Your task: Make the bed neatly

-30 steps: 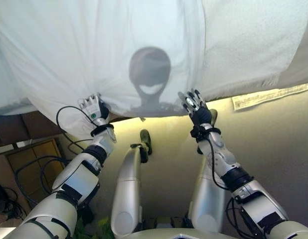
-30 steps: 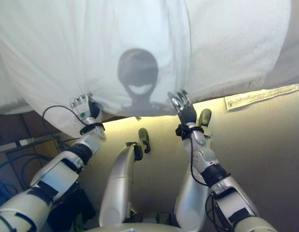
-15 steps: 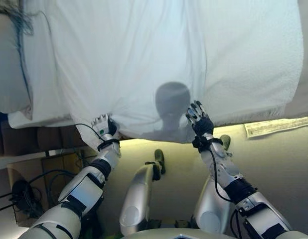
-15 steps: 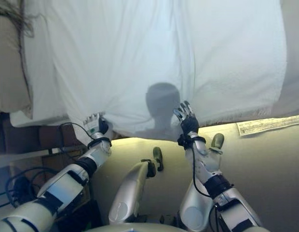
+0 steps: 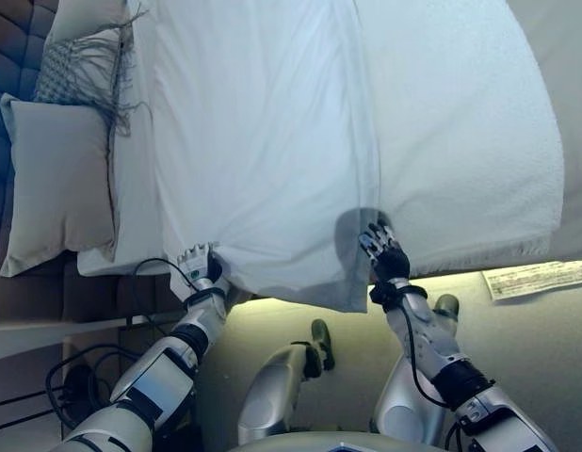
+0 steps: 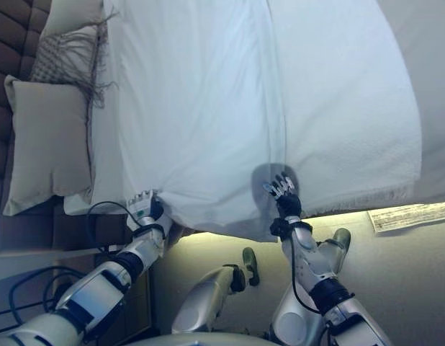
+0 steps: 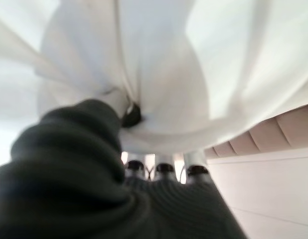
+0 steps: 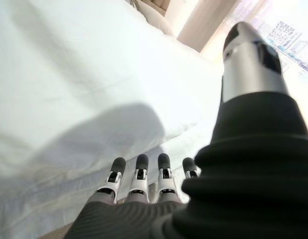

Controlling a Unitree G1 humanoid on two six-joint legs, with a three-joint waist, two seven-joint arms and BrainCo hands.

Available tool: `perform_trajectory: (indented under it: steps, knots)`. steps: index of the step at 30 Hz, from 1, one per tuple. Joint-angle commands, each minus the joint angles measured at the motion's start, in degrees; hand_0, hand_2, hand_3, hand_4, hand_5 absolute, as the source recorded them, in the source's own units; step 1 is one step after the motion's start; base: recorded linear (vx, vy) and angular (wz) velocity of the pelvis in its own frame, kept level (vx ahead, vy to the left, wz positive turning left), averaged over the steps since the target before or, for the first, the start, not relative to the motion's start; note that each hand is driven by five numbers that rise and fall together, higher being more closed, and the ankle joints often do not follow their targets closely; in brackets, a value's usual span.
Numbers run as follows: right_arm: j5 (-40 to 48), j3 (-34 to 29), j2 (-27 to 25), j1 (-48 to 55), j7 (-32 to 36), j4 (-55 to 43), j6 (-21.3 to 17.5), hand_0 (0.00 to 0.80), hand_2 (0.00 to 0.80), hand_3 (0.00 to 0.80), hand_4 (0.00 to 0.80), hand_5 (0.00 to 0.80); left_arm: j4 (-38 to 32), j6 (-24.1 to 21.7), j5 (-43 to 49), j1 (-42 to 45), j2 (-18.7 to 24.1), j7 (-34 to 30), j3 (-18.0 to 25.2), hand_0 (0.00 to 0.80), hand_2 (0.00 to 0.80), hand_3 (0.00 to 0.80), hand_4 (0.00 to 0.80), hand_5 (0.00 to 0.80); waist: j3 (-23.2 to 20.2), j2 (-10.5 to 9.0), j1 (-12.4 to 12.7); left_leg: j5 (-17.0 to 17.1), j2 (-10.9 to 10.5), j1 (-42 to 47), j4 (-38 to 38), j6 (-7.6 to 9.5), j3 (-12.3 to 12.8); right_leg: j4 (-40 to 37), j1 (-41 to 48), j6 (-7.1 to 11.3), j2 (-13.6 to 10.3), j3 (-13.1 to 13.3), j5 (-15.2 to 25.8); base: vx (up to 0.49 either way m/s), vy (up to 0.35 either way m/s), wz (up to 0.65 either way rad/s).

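Note:
A white sheet [image 5: 263, 141] lies spread over the bed, its near edge hanging off the side. My left hand [image 5: 197, 264] is at that edge near the pillow end, and the left wrist view shows bunched sheet [image 7: 144, 74] pinched between its thumb and fingers. My right hand [image 5: 383, 250] is at the edge further along, beside the sheet's hanging corner [image 5: 343, 287]. The right wrist view shows its fingers [image 8: 139, 174] in a row toward the sheet [image 8: 69, 74], thumb raised, no cloth held.
A beige pillow [image 5: 56, 184] and a fringed grey cushion [image 5: 79, 75] lie by the dark tufted headboard [image 5: 4, 56]. A white textured cover [image 5: 479, 141] lies on the bed's right part. A printed paper strip [image 5: 536, 280] lies on the floor. Bedside furniture [image 5: 46, 330] stands lower left.
The camera has shifted, bringing the pillows and headboard into view. Both hands have risen; the left still holds the sheet's edge, and the sheet now lies flatter.

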Motion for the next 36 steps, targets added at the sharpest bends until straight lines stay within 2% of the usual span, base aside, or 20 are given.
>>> perform_trajectory:
  steps: [1, 6, 7, 8, 11, 16, 20, 23, 30, 36]
  knots:
    - [-2.14, -1.55, 2.44, 0.2, 2.26, -1.29, -2.8, 0.0, 0.0, 0.0, 0.0, 0.0, 6.69, 0.23, -2.34, 6.19, 0.76, -0.52, 5.2, 0.8, 0.8, 0.8, 0.8, 0.8, -1.74, -1.2, 1.31, 7.13, 2.67, -4.42, -0.46, -0.49, -1.87, -16.37, 2.47, 5.41, -3.01, 1.15, 15.54, -0.037, -0.013, 0.08]
    - [-2.64, -1.29, 3.21, -0.41, 2.34, -0.15, -4.13, 0.0, 0.0, 0.0, 0.0, 0.0, 6.83, -2.16, -4.22, 6.01, -1.0, -1.81, 4.77, 0.8, 0.8, 0.8, 0.8, 0.8, -1.28, -1.47, 1.59, 7.42, 2.84, -4.96, -0.81, -0.76, -2.18, -16.1, 1.5, 5.61, -2.91, 1.04, 15.74, -0.055, -0.012, 0.08]
    - [-2.72, -1.28, 3.4, -0.64, 2.27, 0.04, -4.33, 0.0, 0.0, 0.0, 0.0, 0.0, 6.86, -2.69, -4.05, 5.83, -1.29, -2.65, 4.77, 0.722, 0.722, 0.722, 0.722, 0.722, -1.1, -1.58, 1.6, 7.5, 2.86, -5.19, -0.79, -0.79, -2.25, -16.06, 1.24, 5.64, -2.82, 1.07, 15.85, -0.084, -0.038, 0.03]
    - [-2.64, -1.38, 3.67, -0.89, 2.36, 0.36, -4.94, 0.0, 0.0, 0.0, 0.0, 0.0, 6.87, -3.31, -3.62, 5.72, -1.95, -4.29, 4.62, 0.0, 0.0, 0.0, 0.0, 0.0, -0.83, -1.83, 1.65, 7.65, 2.94, -5.75, -0.7, -0.81, -2.5, -15.91, 0.66, 5.71, -2.57, 1.17, 16.03, -0.084, -0.051, 0.03]
    - [-2.56, -1.45, 4.03, -1.13, 2.58, -0.16, -5.51, 0.0, 0.0, 0.0, 0.0, 0.0, 6.67, -3.79, -2.82, 5.75, -3.28, -5.95, 3.96, 0.0, 0.0, 0.0, 0.0, 0.0, -0.27, -2.6, 1.65, 7.99, 3.24, -6.99, -0.49, -0.71, -2.86, -15.9, -0.33, 5.8, -1.92, 1.31, 16.51, -0.082, -0.07, 0.01]
    - [-2.44, -1.47, 4.28, -1.25, 4.49, -0.36, -6.23, 0.0, 0.0, 0.0, 0.0, 0.0, 6.91, -3.14, -0.81, 6.19, -4.24, -4.17, 3.56, 0.0, 0.0, 0.0, 0.0, 0.0, 0.34, -3.74, 1.8, 8.3, 3.5, -7.87, -0.47, -0.65, -3.3, -16.62, -0.4, 5.86, -1.2, 0.74, 17.18, -0.054, -0.059, 0.0]
    - [-2.18, -1.73, 4.4, -1.1, 6.28, 0.48, -5.66, 0.0, 0.0, 0.0, 0.0, 0.0, 7.74, -0.44, 0.04, 6.01, -2.89, -2.81, 4.62, 0.0, 0.0, 0.0, 0.0, 0.0, 0.27, -3.88, 1.69, 8.4, 3.34, -7.66, -0.62, -0.6, -3.58, -16.61, 0.09, 5.77, -0.85, 0.71, 17.17, 0.012, 0.002, -0.05]
    - [-2.22, -2.07, 4.14, -0.92, 7.15, 1.32, -4.83, 0.0, 0.0, 0.0, 0.0, 0.0, 8.48, 0.22, -1.97, 5.42, -1.34, -1.97, 5.42, 0.0, 0.0, 0.0, 0.0, 0.0, -0.05, -3.3, 1.44, 8.44, 3.02, -7.44, -0.5, -0.53, -3.55, -16.05, 0.21, 5.64, -0.95, 1.08, 16.89, 0.053, 0.06, -0.01]
    - [-3.97, -2.39, 2.97, -2.11, 4.2, 1.92, -3.41, 0.0, 0.0, 0.0, 0.0, 0.0, 7.98, -7.23, -8.09, 3.08, 0.25, 2.15, 5.59, 0.0, 0.0, 0.0, 0.0, 0.0, -0.33, -1.01, 0.93, 8.77, 1.6, -8.14, 0.01, -0.45, -3.22, -15.18, -1.18, 5.54, -1.04, 2.73, 16.65, 0.041, 0.122, 0.0]
    - [-4.86, -1.93, 2.56, -3.6, 0.99, 0.0, -4.12, 0.0, 0.0, 0.0, 0.0, 0.0, 6.55, -9.27, -9.94, 1.47, -0.68, 7.46, 5.18, 0.0, 0.0, 0.0, 0.0, 0.0, 1.22, -1.37, 1.01, 9.16, 1.25, -11.31, 1.31, -0.48, -3.35, -15.09, -3.77, 5.44, -0.66, 3.8, 17.84, -0.061, 0.019, 0.04]
